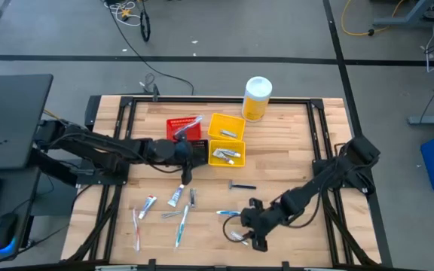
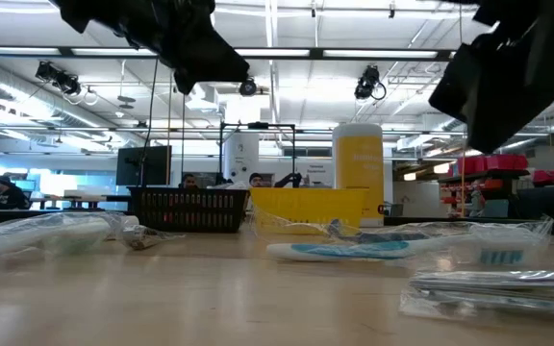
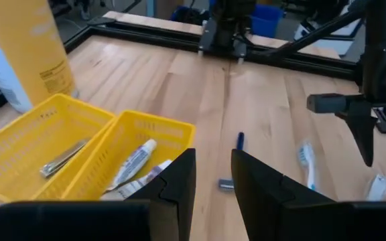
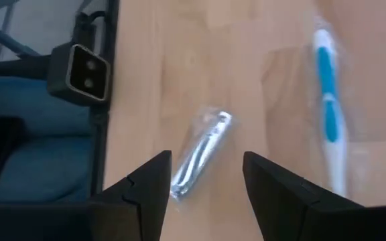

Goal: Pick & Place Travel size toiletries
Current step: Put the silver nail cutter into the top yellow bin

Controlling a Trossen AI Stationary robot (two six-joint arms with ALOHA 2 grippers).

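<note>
Two grippers are out. The right gripper (image 4: 203,184) hangs low over a little silver packet (image 4: 201,152) near the table's front edge, fingers wide apart and holding nothing. It should drop straight down so the packet sits between both fingers. The left gripper (image 3: 213,175) waits by the yellow bins (image 3: 49,144), narrowly open and empty.

Left gripper (image 1: 187,175) mid-table, fingers narrowly apart. Right gripper (image 1: 249,229) low near front edge, fingers spread.
</note>
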